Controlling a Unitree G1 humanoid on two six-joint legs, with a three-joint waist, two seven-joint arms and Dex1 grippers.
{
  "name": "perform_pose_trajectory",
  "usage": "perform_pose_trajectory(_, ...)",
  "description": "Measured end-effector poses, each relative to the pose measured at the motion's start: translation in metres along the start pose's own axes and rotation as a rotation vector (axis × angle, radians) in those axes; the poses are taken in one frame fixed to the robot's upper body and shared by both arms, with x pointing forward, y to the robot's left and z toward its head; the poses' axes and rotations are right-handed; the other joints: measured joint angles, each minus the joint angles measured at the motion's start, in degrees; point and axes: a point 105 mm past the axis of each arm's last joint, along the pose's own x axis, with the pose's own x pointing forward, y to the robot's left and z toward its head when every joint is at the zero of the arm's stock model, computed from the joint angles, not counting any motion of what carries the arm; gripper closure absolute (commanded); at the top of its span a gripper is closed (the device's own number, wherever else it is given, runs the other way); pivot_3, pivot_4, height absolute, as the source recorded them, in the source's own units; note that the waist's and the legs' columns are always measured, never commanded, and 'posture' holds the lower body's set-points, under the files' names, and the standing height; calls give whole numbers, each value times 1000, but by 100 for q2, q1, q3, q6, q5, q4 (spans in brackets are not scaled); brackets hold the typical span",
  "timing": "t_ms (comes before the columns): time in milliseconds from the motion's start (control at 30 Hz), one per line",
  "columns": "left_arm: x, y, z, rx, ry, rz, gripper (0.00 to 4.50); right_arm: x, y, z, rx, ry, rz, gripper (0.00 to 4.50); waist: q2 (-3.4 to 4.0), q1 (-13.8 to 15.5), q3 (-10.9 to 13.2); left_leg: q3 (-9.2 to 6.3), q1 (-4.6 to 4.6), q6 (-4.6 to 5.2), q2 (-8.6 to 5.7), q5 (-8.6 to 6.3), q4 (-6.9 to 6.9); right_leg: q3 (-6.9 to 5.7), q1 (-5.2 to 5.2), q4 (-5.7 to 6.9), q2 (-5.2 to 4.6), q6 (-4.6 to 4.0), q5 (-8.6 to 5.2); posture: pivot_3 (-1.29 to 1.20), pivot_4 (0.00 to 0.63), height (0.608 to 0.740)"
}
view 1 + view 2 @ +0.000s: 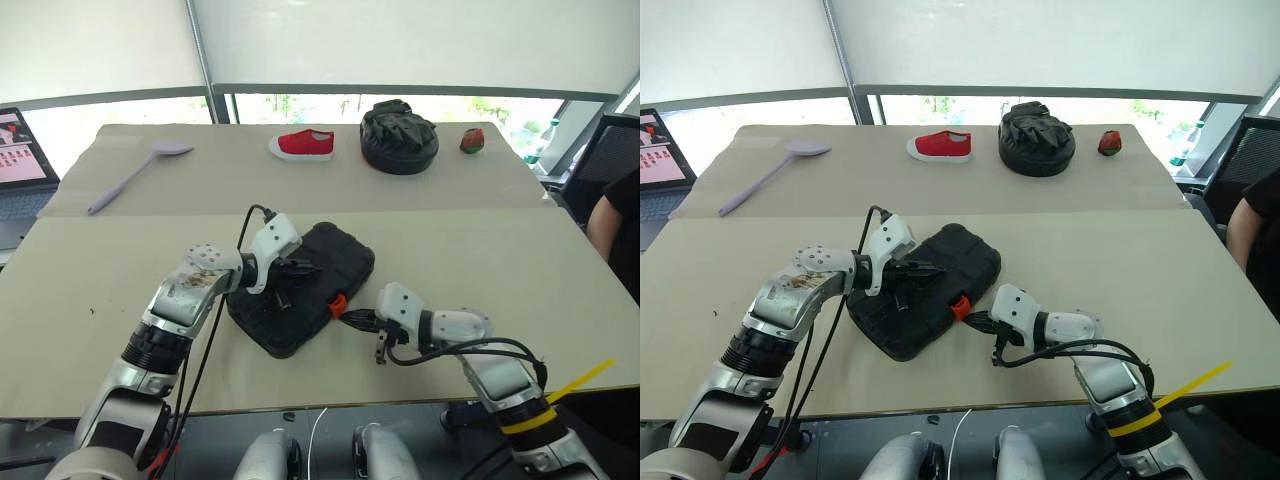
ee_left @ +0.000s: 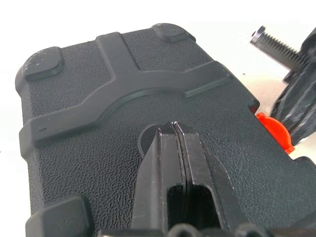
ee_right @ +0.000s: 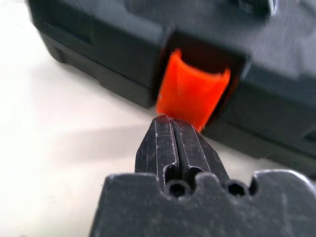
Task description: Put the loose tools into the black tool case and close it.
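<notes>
The black tool case (image 1: 305, 285) lies closed on the near part of the tan table (image 1: 480, 260), set at a slant, its lid down and its small orange latch (image 1: 338, 304) on the edge that faces the robot's right side. In the left wrist view the lid's pebbled surface and raised ribs (image 2: 148, 84) show, with raised pads at the corners.

The left gripper (image 1: 300, 268) rests over the lid, its two black fingers (image 2: 173, 173) pressed together with nothing between them, tips down against the lid near its middle. The right gripper (image 1: 352, 317) comes in low from the robot's right, its fingers (image 3: 173, 145) also shut tight on nothing, their tips right at the lower edge of the orange latch, touching it or just short of it; I cannot tell which.

Farther back on the table, well apart from the case, lie a long lilac spoon (image 1: 135, 173) to the left, a red shoe (image 1: 303, 144) near the middle, a round black bag (image 1: 399, 137) beside it, and a small red and green object (image 1: 472, 140) to the right. A laptop (image 1: 25, 160) stands at the left edge, and a person's dark sleeve (image 1: 620, 215) shows at the right edge
</notes>
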Motion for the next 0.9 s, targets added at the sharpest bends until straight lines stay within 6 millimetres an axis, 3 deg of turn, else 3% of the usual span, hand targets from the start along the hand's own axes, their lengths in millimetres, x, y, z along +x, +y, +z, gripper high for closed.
perform_pose_trajectory(600,-3,2,-1,1,16,3,4466,16,1,-8,28,14,10,4440,-1,-24,0,1,3,-4,5,3,0,-1,-1,2,6,-2,-3,0,150,740)
perform_pose_trajectory(900,-3,0,-1,-1,19,3,4466,10,-2,-7,10,37,12,4440,-1,-29,0,0,2,-5,6,2,-2,-1,-4,0,3,-3,-3,0,150,740)
